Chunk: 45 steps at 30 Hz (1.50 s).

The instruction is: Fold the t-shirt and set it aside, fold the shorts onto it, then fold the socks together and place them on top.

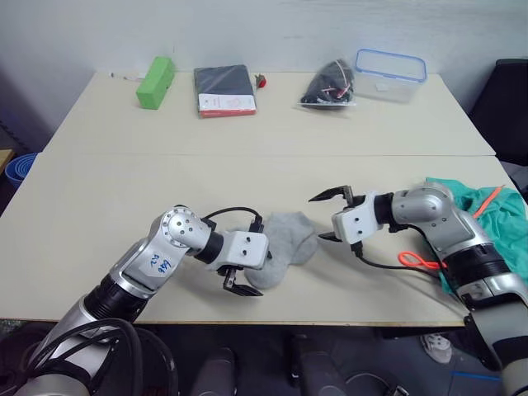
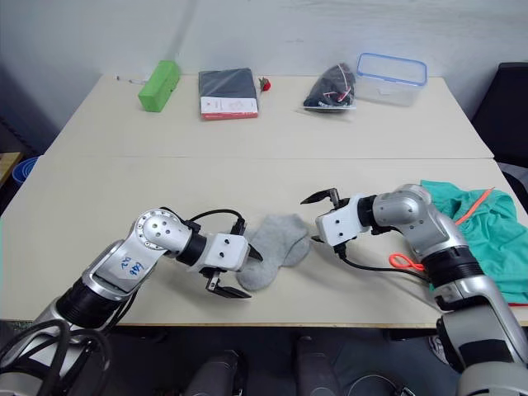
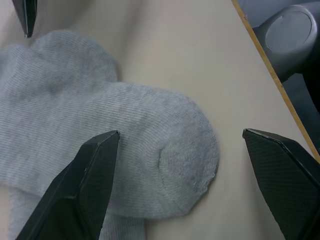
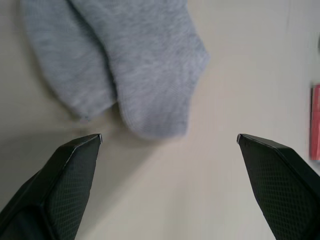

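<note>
Socks (image 1: 285,247) lay in the lower middle of the frame near the table's (image 1: 124,190) front edge, the two grey pieces overlapping side by side. From my seat, I saw the left gripper (image 1: 242,266) at the lower left of them with its fingers spread wide, one finger over the sock's edge and the other out past it toward the table edge, gripping nothing. To the right of the socks, my right gripper (image 1: 332,216) hung just beside them, fingers wide apart and empty, pointed at the cuffs. At the far right edge, the shorts (image 1: 495,223) sat bunched behind the right arm, their orange drawstring (image 1: 419,261) trailing onto the tabletop.
</note>
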{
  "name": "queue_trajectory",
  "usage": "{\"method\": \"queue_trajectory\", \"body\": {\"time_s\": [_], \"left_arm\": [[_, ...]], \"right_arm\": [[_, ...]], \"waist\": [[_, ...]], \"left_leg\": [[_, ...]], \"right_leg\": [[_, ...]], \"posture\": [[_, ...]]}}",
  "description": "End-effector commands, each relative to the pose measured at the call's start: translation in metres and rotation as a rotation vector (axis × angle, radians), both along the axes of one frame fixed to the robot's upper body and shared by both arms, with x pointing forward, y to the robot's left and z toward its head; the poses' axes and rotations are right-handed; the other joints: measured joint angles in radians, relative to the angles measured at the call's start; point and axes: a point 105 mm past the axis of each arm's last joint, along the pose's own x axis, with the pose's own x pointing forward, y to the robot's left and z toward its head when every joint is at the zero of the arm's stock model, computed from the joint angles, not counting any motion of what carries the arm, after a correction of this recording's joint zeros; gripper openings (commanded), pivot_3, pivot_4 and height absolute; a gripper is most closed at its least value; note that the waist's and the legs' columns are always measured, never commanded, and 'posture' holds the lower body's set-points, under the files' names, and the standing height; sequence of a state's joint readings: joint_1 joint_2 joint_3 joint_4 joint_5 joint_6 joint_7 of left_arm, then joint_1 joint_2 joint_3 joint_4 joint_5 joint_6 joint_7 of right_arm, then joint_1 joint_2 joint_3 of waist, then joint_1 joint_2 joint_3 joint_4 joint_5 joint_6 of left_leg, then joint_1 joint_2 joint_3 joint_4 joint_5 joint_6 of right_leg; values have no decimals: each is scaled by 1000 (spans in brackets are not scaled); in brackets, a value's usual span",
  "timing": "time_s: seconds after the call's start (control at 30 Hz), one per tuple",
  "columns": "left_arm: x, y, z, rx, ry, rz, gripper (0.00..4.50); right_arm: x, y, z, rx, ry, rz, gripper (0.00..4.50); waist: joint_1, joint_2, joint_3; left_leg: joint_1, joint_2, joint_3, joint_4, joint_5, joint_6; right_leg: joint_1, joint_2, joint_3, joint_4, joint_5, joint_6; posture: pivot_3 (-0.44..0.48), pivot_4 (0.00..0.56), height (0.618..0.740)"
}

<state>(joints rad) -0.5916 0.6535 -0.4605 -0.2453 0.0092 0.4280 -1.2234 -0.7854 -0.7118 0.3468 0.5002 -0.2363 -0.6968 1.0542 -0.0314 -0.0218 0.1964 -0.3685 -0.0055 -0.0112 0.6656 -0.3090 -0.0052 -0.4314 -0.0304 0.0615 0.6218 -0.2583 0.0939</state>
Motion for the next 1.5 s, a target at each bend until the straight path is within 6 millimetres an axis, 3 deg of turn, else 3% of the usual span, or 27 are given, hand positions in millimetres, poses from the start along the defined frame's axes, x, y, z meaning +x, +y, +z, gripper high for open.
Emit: {"method": "queue_trajectory", "body": {"time_s": [0.03, 0.1, 0.17, 0.47, 0.53, 0.63, 0.8, 0.97, 1.1, 1.2, 1.3, 1.5], "left_arm": [[4, 1, -2, 20, -34, 15, 4188], [5, 2, -5, 22, -31, 29, 3775], [6, 3, -8, 23, -30, 41, 3290], [3, 1, -7, -10, 6, 66, 391], [2, 1, -5, -15, 12, 67, 29], [1, 2, -1, -31, 23, 68, 29], [-1, 3, 26, -120, 64, 78, 29], [3, 25, 46, -108, 63, 92, 29], [22, 54, 41, 11, -20, 96, 29], [47, 67, 36, 68, -78, 97, 29], [61, 66, 33, 77, -84, 75, 29], [66, 59, 20, 103, -65, 0, 29]], "right_arm": [[4, 6, 0, -5, -42, 30, 4268], [6, 8, -2, -7, -47, 37, 3878], [6, 8, -6, -24, -50, 50, 3197], [8, 10, -6, 7, -42, 48, 53], [8, 10, -4, 14, -46, 45, 0], [9, 8, 2, 27, -51, 41, 0], [5, 0, 16, 38, -59, 33, 0], [-11, -8, 30, 60, -25, 21, 0], [-31, -6, 31, 90, 28, -2, 0], [-40, -3, 29, 140, 33, -77, 0], [-49, 0, 22, 165, 35, -143, 0], [-63, 0, -6, 130, 8, -224, 0]], "waist": [[0, 0, 0], [1, 0, 0], [0, 0, 0], [-1, 0, 0], [-1, 0, 0], [-1, 0, 0], [0, 0, 0], [1, 0, 0], [3, 0, 0], [5, 0, 0], [8, 0, 0], [11, 0, 0]], "left_leg": [[0, 0, 0, 0, 0, 0], [0, 0, 0, 0, 0, 0], [0, 0, 0, 0, 0, 0], [0, 0, 0, 0, 0, 0], [0, 0, 0, 0, 0, 0], [0, 0, 0, 0, 0, 0], [0, 0, 0, 0, 0, 0], [0, 0, -1, 0, 0, 0], [0, 0, -3, 0, 0, 0], [0, 0, -2, 0, 0, -1], [-1, 0, -2, 1, 0, -1], [-3, -1, -1, 1, 0, 0]], "right_leg": [[0, 0, 0, 0, 0, 0], [0, 0, 0, 0, 0, 0], [0, 0, 0, 0, 0, 0], [0, 0, 0, 1, 0, 0], [0, 0, 0, 2, 0, 0], [0, 0, 0, 2, 0, 0], [0, 0, 0, 2, 0, 0], [0, -1, -1, 2, 0, 0], [0, -1, -2, 1, -1, -1], [0, -1, -1, 1, -1, -1], [0, -1, -2, 1, -1, -2], [0, -1, -2, 1, 0, -1]], "posture": [[0, 150, 740], [0, 150, 740], [0, 150, 740], [0, 150, 740], [0, 150, 740], [0, 150, 740], [0, 150, 740], [0, 150, 740], [0, 150, 740], [0, 150, 740], [0, 150, 740], [0, 150, 740]]}}
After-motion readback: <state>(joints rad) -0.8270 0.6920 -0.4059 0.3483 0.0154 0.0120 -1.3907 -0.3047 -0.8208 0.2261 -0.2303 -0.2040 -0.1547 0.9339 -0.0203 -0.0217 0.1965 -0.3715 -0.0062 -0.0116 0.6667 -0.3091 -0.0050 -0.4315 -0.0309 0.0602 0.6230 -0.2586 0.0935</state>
